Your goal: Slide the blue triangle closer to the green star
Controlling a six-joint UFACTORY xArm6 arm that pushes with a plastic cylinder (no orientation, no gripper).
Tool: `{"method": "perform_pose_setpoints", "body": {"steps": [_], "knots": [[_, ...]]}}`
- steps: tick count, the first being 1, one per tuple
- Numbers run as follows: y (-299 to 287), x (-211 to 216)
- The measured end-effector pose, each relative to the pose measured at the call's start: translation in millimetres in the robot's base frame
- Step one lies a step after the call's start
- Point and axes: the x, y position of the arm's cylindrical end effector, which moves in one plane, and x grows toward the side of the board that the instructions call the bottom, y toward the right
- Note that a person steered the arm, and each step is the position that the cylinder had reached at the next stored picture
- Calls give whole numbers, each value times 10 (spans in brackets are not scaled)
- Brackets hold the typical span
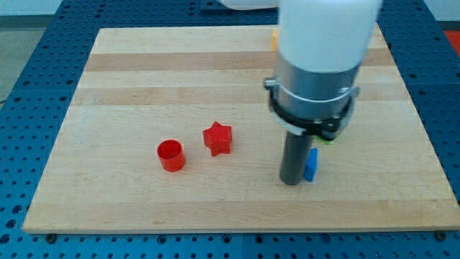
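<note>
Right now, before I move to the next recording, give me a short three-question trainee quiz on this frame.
1. True or false: my tip is right beside the blue block.
2. Which red block lies further to the view's left? A) red star B) red cylinder
3. Fill in: a sliver of ____ shows under the arm's collar, above the blue block.

Key: 1 true; 2 B; 3 green

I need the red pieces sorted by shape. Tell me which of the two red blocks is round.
The red cylinder, the one farther to the view's left. The red star beside it has points, and sits nearer my tip.
</note>
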Motion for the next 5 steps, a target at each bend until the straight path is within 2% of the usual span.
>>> {"method": "perform_pose_setpoints", "body": {"steps": [3,5], "knots": [[-72,-113],[110,-267]]}}
